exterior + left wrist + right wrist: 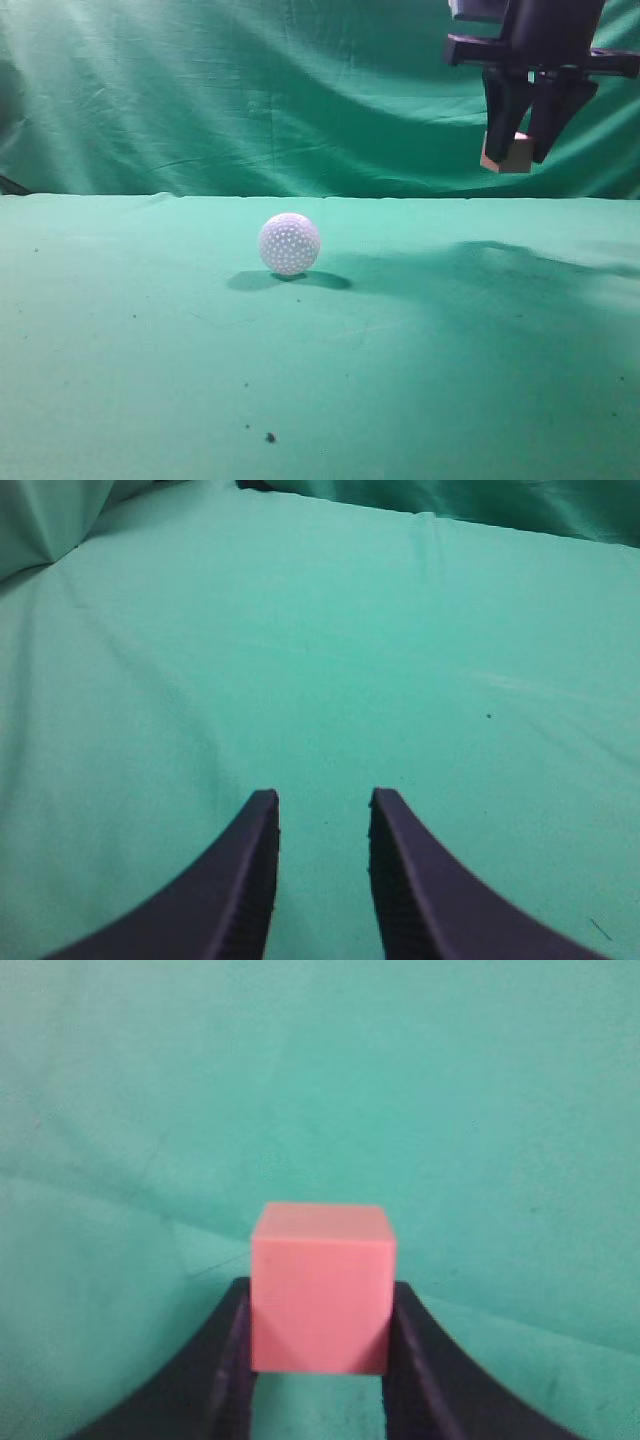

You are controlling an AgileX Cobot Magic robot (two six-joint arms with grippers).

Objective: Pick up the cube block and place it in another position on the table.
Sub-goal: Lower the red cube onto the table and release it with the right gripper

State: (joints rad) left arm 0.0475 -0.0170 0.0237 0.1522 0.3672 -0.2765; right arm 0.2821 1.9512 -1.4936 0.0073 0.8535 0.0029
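My right gripper [520, 150] is shut on the cube block [512, 156] and holds it high above the table [200, 380] at the upper right of the exterior view. In the right wrist view the salmon cube block [320, 1285] sits clamped between my two dark fingers [318, 1310], with green cloth below. My left gripper [322, 805] is open and empty over bare green cloth; it does not show in the exterior view.
A white dimpled ball [289, 244] rests on the table left of centre, well to the left of and below the held cube. A wrinkled green curtain [250, 90] hangs behind. Small dark specks [269, 437] lie near the front.
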